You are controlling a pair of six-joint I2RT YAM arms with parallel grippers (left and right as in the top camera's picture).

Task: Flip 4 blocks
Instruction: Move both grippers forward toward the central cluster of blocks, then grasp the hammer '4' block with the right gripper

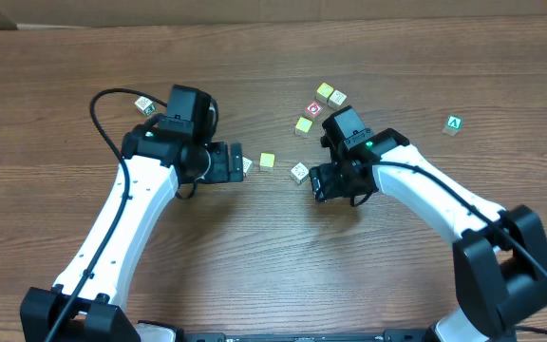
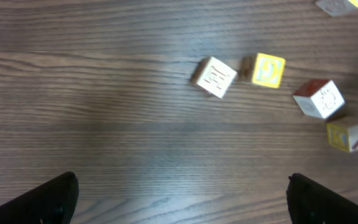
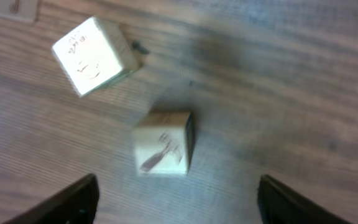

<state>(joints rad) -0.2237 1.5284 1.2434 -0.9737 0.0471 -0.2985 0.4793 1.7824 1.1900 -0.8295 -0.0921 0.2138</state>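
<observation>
The right gripper [image 3: 178, 185] hangs low over the table [image 1: 254, 57] with its jaws apart and nothing clamped; a cream block [image 3: 162, 144] with a reddish mark lies just ahead of the fingers [image 3: 67, 200], in line with the gap, and neither one touches it; beyond it a pale yellow block [image 1: 267, 161] lies between the two grippers, apart from both. The left gripper [image 1: 238, 163] stands wide apart and empty. Further back a yellow-topped block [image 1: 304, 124] sits just beside the red cube [image 1: 314, 110]; behind those a yellow block [image 1: 325, 91] and a paler block [image 1: 337, 98] rest side by side, seemingly touching. A lone block [image 1: 144, 105] lies by the left arm's far side; the green cube [image 1: 454, 123] sits well apart to the right.
</observation>
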